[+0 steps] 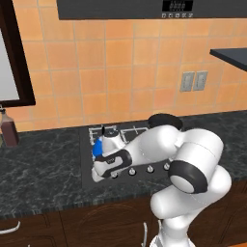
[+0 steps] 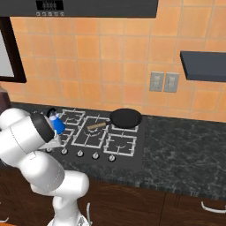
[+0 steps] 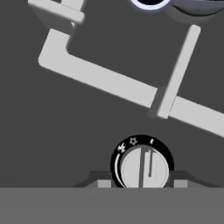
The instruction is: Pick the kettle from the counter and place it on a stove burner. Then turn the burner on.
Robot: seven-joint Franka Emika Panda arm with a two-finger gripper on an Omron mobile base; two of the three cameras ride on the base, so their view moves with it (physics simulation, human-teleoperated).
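Note:
The blue kettle stands on the front left stove burner, half hidden by my arm in both base views. In the hand view the burner's grey grate bars run across the black cooktop, and a pale ring at the top edge may be the kettle's base. My gripper points down at the leftmost round silver knob. Its dark fingertips stand apart on either side of the dial, open. The dark veined counter flanks the cooktop.
A black pan sits on the rear right grate, and its wooden handle reaches over the big centre grate. More knobs line the cooktop's front edge. A brown bottle stands far left by the wall.

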